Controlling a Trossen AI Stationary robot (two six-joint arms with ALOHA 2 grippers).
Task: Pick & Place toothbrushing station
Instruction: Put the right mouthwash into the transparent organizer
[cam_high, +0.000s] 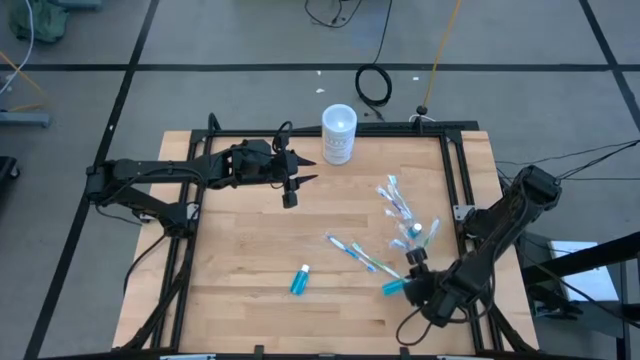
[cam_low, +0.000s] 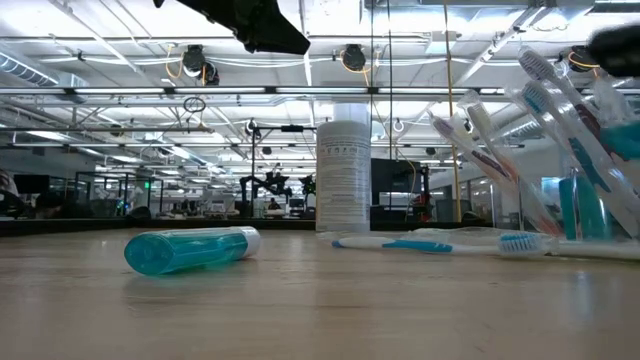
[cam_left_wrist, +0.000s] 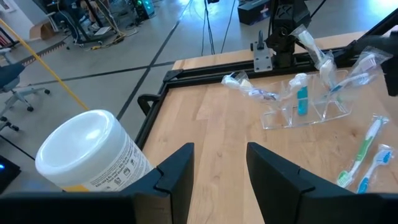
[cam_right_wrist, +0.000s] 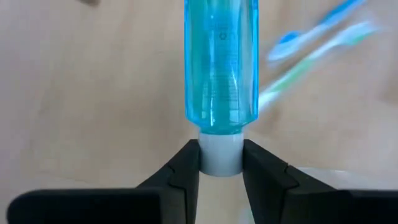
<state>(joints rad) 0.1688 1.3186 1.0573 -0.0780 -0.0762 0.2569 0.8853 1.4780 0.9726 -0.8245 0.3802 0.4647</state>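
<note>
My right gripper (cam_high: 408, 283) hangs near the table's front right, shut on a teal tube (cam_right_wrist: 221, 62). A second teal tube (cam_high: 300, 280) lies on its side on the wood, left of it. Two toothbrushes (cam_high: 352, 252) lie flat mid-table. The station's clear holder (cam_left_wrist: 305, 109) stands at the right with several toothbrushes and a teal tube upright in it. My left gripper (cam_left_wrist: 217, 168) waits open above the far left part, touching nothing. My right gripper pinches the tube's white cap (cam_right_wrist: 221, 157) between its two fingers. The fingers point nearly straight down and lie crosswise to the tube. The teal body (cam_high: 390, 288) sticks out sideways from the fingertips toward the table's left, apparently clear of the wood.
A frosted cylindrical container with a white lid (cam_high: 339, 133) stands at the far edge, close to my left gripper. A black metal frame (cam_high: 452, 170) runs around the tabletop. Bare wood lies across the left and near middle.
</note>
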